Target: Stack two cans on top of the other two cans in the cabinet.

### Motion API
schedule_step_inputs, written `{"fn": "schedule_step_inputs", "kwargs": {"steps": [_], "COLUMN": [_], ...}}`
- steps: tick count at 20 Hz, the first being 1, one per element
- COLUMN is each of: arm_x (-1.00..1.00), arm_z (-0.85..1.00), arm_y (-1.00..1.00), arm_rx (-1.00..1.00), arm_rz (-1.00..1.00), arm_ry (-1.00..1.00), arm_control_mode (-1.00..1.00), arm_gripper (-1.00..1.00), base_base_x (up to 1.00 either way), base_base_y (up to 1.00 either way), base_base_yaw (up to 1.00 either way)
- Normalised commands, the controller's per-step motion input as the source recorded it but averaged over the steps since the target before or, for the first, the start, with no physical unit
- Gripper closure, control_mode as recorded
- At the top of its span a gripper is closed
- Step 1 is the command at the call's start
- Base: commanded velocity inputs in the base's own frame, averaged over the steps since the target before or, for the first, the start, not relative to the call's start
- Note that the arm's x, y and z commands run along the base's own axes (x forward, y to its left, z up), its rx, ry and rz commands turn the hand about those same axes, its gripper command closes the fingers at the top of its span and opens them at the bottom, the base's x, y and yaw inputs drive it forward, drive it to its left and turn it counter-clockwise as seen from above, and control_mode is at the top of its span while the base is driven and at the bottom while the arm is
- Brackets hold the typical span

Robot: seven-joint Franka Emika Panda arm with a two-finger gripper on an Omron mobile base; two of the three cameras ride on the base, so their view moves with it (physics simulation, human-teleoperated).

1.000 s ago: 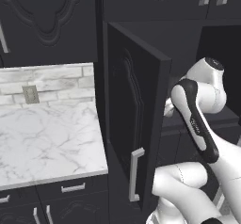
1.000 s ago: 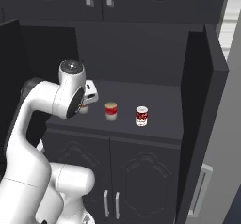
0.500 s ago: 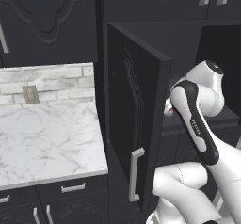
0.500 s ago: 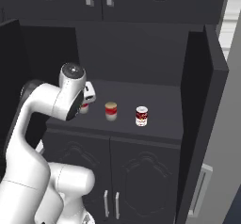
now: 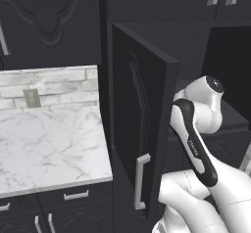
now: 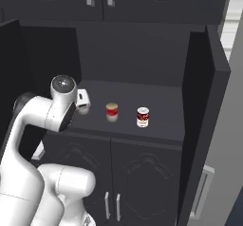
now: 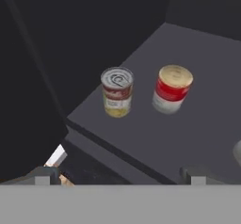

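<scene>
At least three cans stand upright on the dark shelf of the open cabinet [image 6: 159, 94]: one can [image 6: 112, 112] with a red top band, another can [image 6: 143, 117] to its right and one partly hidden behind my gripper at the left. In the hand view a silver-topped can [image 7: 117, 92] and a red-banded can [image 7: 172, 89] stand side by side, apart from each other, near the shelf's front edge. My gripper [image 6: 84, 100] hovers at the left of the shelf, short of the cans. Its fingertips [image 7: 43, 176] stand wide apart, open and empty, with the gripper [image 7: 118, 178] below the cans.
The cabinet door [image 5: 142, 124] with its silver bar handle [image 5: 141, 180] swings out on the left, beside a marble counter [image 5: 49, 144]. A second open door [image 6: 204, 106] bounds the shelf on the right. A grey rounded edge [image 7: 237, 152] peeks in at the hand view's right border.
The arm's elbow has sunk a little and drifted left in the right base view. The cans have not moved and the gripper has stayed open.
</scene>
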Motion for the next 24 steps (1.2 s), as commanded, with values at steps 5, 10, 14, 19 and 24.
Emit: {"fn": "schedule_step_inputs", "kwargs": {"steps": [5, 10, 14, 19, 24], "arm_x": [0.11, 0.04, 0.07, 0.12, 0.13], "arm_z": [-0.02, 0.00, 0.00, 0.00, -0.07], "arm_y": [0.01, 0.09, 0.29, 0.27, 0.17], "arm_rx": [0.14, 0.08, 0.00, 0.00, 0.00], "arm_rz": [0.07, 0.11, 0.04, 0.00, 0.00], "arm_ry": [0.05, 0.11, 0.06, 0.00, -0.04], "arm_control_mode": [-1.00, -1.00, -1.00, -1.00, -1.00], "arm_gripper": [-1.00, -1.00, -1.00, -1.00, -1.00], "base_base_x": [0.00, 0.00, 0.00, 0.00, 0.00], "base_base_y": [0.00, 0.00, 0.00, 0.00, 0.00], "base_base_yaw": [0.00, 0.00, 0.00, 0.00, 0.00]}}
